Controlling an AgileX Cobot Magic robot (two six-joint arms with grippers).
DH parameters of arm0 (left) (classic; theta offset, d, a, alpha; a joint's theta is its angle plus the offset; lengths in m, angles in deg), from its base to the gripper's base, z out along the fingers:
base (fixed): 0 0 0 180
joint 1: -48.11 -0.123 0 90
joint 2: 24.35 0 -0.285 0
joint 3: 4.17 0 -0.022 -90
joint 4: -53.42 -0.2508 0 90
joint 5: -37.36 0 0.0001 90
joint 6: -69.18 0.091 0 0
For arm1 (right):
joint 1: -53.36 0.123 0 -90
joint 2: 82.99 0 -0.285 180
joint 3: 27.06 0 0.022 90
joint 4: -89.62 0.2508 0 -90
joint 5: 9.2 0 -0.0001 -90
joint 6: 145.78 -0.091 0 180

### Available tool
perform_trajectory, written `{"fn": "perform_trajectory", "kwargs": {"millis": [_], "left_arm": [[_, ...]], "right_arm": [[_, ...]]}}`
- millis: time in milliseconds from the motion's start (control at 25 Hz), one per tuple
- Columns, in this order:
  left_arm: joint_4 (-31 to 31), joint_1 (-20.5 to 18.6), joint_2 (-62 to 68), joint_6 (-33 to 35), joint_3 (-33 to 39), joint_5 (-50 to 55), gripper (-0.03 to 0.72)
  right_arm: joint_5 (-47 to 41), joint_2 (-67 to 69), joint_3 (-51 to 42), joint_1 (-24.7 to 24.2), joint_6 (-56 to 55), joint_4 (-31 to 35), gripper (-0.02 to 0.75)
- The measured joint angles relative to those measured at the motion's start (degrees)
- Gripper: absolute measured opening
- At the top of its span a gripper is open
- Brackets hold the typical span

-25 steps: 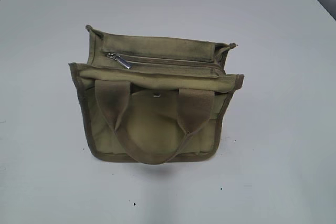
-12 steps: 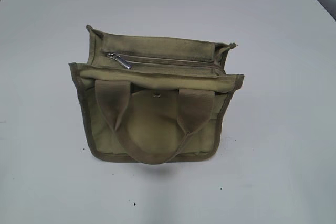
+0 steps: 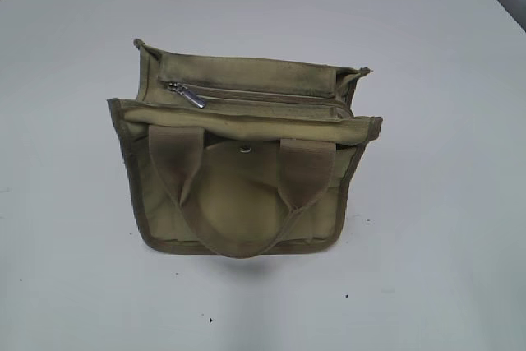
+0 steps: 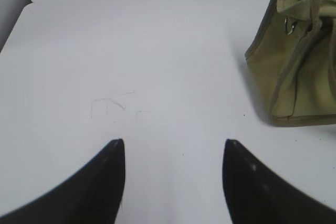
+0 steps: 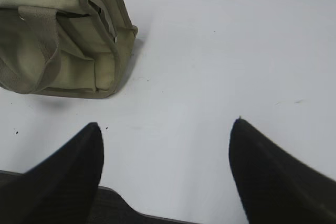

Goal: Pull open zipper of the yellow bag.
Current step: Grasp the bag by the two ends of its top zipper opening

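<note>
Basically nothing has changed over the last second: yellow bag [image 3: 242, 162] sits mid-table [image 3: 444, 203], same pose. Zipper [image 3: 263, 96] runs 9-to-3 along its top, closed, pull tab [image 3: 194, 99] at the 9 o'clock end. Left gripper [image 4: 173, 182] hovers part open and right gripper [image 5: 165, 171] wide open, holding nothing, well apart from the bag. Task not started; approach to the tab comes next.

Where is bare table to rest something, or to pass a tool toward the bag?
The white table is bare all around the yellow bag: wide patches left, right and in front of it. The left tool and right tool hang open over bare table. Only the bag's top is crowded, with zipper and handles.
</note>
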Motion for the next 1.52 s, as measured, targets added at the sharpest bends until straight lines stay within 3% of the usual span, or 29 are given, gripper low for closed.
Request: {"fn": "perform_trajectory", "kwargs": {"millis": [280, 440, 520, 680, 880, 1000, 1320, 1520], "left_arm": [[0.3, 0.6, 3.3, 0.0, -0.5, -1.2, 0.454], [2.9, 0.9, 9.4, 0.0, -2.8, -13.1, 0.454], [7.4, 0.9, 13.8, 0.0, -3.1, -19.1, 0.454], [22.7, 0.9, 26.3, 0.4, -4.3, -27.3, 0.454], [38.3, 1.6, 44.9, 8.4, -11.7, -26.9, 0.454], [43.9, 3.3, 57.1, 10.0, -16.7, -23.4, 0.454], [46.1, 11.1, 82.3, 10.3, -30.0, -17.8, 0.454], [46.2, 13.2, 91.7, 10.4, -37.3, -14.8, 0.454]], "right_arm": [[0.9, 0.0, 0.1, 0.1, 0.2, 1.8, 0.577], [7.2, 4.5, 0.2, 2.3, 4.5, 4.3, 0.577], [10.9, 8.8, 0.3, 3.6, 7.3, 4.7, 0.577], [17.7, 19.0, 0.7, 8.5, 10.3, 5.4, 0.577], [22.0, 35.2, 6.7, 14.6, 12.8, 6.0, 0.566], [22.2, 47.8, 12.1, 18.0, 16.3, 6.2, 0.552], [23.8, 71.8, 26.6, 27.5, 23.9, 6.2, 0.551], [23.8, 82.3, 35.7, 31.1, 26.0, 6.1, 0.551]]}}
